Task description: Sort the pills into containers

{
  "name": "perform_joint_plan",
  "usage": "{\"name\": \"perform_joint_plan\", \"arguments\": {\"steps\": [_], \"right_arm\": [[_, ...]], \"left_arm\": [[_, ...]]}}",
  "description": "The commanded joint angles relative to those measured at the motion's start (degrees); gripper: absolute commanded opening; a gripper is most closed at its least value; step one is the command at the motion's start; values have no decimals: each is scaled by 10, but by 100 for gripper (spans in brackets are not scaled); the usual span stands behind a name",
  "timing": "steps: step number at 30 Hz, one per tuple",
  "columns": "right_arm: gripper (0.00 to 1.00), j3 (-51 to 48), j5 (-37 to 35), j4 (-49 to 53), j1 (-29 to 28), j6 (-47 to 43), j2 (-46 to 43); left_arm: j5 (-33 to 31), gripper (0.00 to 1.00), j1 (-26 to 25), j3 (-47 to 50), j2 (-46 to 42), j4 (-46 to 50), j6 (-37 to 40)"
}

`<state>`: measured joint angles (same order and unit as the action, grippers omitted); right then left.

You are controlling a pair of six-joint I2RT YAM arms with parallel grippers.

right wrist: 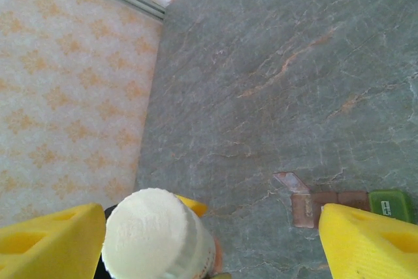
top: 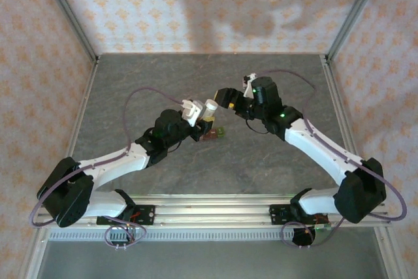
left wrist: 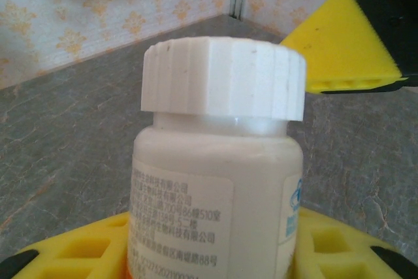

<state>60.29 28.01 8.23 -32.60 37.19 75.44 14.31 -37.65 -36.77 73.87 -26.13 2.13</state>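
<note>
My left gripper point(top: 204, 121) is shut on a small white bottle point(left wrist: 215, 187), held upright above the table with its ribbed white cap point(left wrist: 222, 76) on. My right gripper point(top: 223, 98) stands open just right of the cap. In the right wrist view the cap point(right wrist: 151, 233) sits close beside the left of its two yellow fingers point(right wrist: 52, 240), and the other finger is far apart at the right. The containers point(right wrist: 330, 202), a brownish-red strip with a green end point(right wrist: 390, 204) and one lid flipped open, lie on the table below. The pills are hidden.
The strip of containers point(top: 214, 134) lies at mid-table under the two grippers. Grey stone-patterned tabletop point(top: 261, 161) spreads all around it. Patterned walls and metal frame posts point(top: 68, 14) close the back and sides.
</note>
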Motion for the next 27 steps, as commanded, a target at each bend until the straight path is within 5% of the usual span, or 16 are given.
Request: {"name": "perform_joint_plan", "arguments": {"steps": [1,10,20,27], "right_arm": [[85,34,-21,-1,-16,10,13],[79,40,-17,-17,-36,16,40],[40,17,5,-28,-35,-32,35],[40,0,149,-60,19,-186,25]], "left_arm": [[-10,0,-7,-24,6,2,19],[-11,0,-13,-27,9,-1,16],[-11,0,-13,-22,-4,-24,-9],[95,0,6,-31,-23,-15,-66]]}}
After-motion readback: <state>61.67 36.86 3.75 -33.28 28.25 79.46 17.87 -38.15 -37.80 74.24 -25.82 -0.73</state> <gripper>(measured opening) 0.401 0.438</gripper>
